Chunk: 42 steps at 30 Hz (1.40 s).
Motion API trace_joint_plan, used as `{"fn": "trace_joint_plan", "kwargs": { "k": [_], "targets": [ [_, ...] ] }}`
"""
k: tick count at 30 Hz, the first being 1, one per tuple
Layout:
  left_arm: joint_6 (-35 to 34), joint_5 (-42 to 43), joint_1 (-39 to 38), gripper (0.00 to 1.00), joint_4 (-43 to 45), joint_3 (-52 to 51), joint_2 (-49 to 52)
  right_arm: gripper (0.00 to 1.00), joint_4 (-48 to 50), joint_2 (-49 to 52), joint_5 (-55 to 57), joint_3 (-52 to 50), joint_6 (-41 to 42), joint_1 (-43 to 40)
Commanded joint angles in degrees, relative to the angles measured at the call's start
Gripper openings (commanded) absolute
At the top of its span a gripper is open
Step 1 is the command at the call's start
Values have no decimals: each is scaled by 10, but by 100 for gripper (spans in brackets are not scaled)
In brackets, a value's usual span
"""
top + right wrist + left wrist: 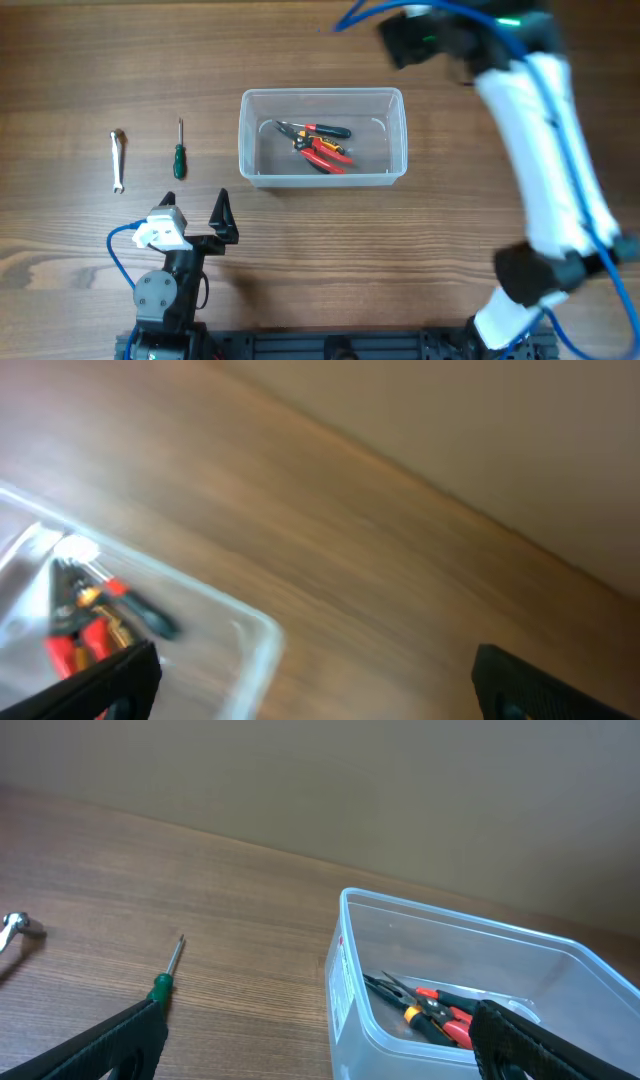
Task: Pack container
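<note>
**Asker:** Wooden table [400, 260] seen from above. What lies on it, starting at the left?

**Describer:** Far left, a small silver wrench [117, 160]. Near it, not touching, is a green-handled screwdriver [179, 150]. Both lie flat on the wood. Closer to the robot's base sits the left gripper [196, 213], its jaws spread wide and holding nothing. It faces that pair, so it is probably the one meant to fetch them.

**Asker:** Where is the container?

**Describer:** The clear container [320, 93] stands upright mid-table, right of the screwdriver. Pliers [320, 143] with red and black handles already lie on its floor.

**Asker:** And further right?

**Describer:** The right gripper [320, 685] hangs high beyond the container's far right corner, blurred. Its jaws are wide apart and empty.

**Asker:** Anything in the way?

**Describer:** Nothing lies between the loose tools and the container. Only its wall would need clearing on the way in.
</note>
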Motion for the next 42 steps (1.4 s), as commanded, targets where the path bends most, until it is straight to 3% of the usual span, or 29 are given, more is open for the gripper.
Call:
{"fn": "trace_joint_plan", "kwargs": {
  "k": [1, 11, 14, 21, 27, 30, 42],
  "targets": [
    [5, 7, 3, 100, 2, -3, -4, 100, -39, -69, 68, 14, 87, -59],
    [5, 7, 3, 100, 2, -3, -4, 100, -190, -136, 102, 7, 196, -211],
    [5, 7, 3, 100, 2, -3, -4, 100, -196, -144, 100, -11, 217, -237],
    [5, 7, 3, 100, 2, -3, -4, 100, -134, -160, 77, -101, 226, -268],
    [5, 7, 3, 100, 2, -3, -4, 100, -2, -234, -65, -282, 132, -286],
    [5, 7, 3, 100, 2, -3, -4, 100, 23, -266, -72, -355, 104, -308],
    [5, 7, 3, 100, 2, -3, -4, 100, 119, -277, -121, -520, 154, -445]
  ]
}}
